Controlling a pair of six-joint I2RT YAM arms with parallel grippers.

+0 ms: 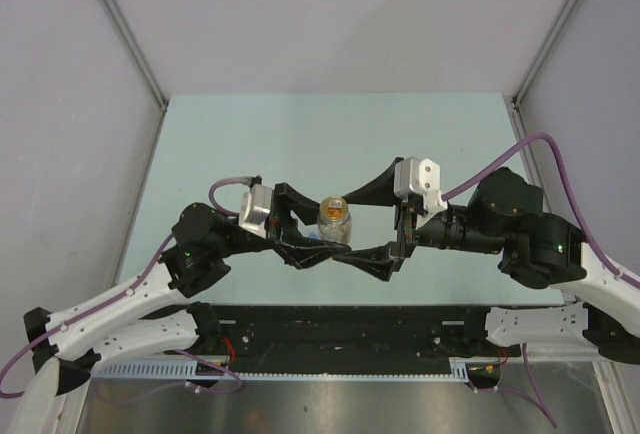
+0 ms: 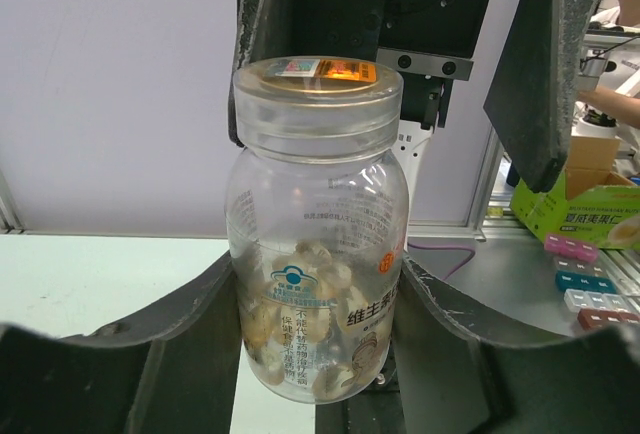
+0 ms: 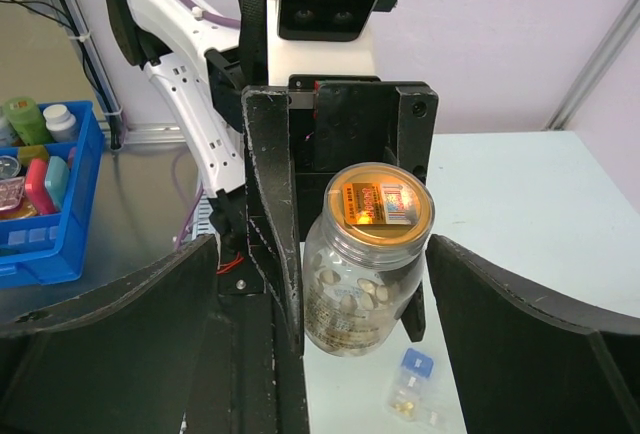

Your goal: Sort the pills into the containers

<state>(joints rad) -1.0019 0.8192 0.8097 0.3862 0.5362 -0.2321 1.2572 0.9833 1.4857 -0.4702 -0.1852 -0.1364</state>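
Observation:
A round clear jar (image 1: 333,220) with a gold lid (image 3: 381,204) holds several pale tan pills (image 2: 310,284). My left gripper (image 2: 318,314) is shut on the jar's body and holds it high above the table, slightly tilted. My right gripper (image 3: 322,254) is open, with its two fingers spread wide on either side of the jar and not touching it. The right gripper also shows in the top view (image 1: 352,226). A small clear vial with a blue cap (image 3: 415,394) lies on the table under the jar, with a few orange bits in it.
In the right wrist view a blue bin (image 3: 40,224) with bottles stands off the table to the left. In the left wrist view a green box (image 2: 580,204) and small coloured pill cases (image 2: 585,284) sit beyond the table. Grey walls enclose the table (image 1: 300,134).

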